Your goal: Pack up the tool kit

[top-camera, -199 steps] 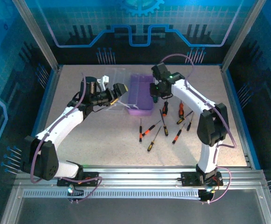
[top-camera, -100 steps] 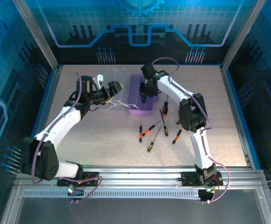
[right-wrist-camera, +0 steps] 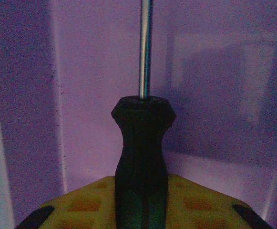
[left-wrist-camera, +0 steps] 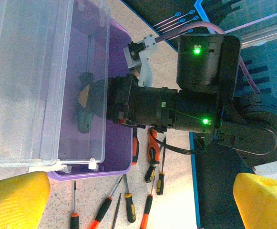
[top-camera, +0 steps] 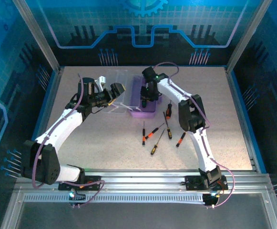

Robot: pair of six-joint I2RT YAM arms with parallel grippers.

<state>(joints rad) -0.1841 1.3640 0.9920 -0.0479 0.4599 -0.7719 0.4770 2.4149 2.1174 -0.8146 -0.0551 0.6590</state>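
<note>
Several loose screwdrivers (top-camera: 181,140) lie scattered on the worktop (top-camera: 105,138), just near and right of the purple case (top-camera: 150,113). The case sits mid-worktop, with its clear lid (left-wrist-camera: 28,81) swung open to the left. The right gripper (top-camera: 146,98) reaches down into the case, clamped narrowly on the black handle of one screwdriver (right-wrist-camera: 143,143), whose thin shaft points towards the purple inside. The left gripper (top-camera: 118,89) hangs over the lid, jaws spread wide and holding nothing.
</note>
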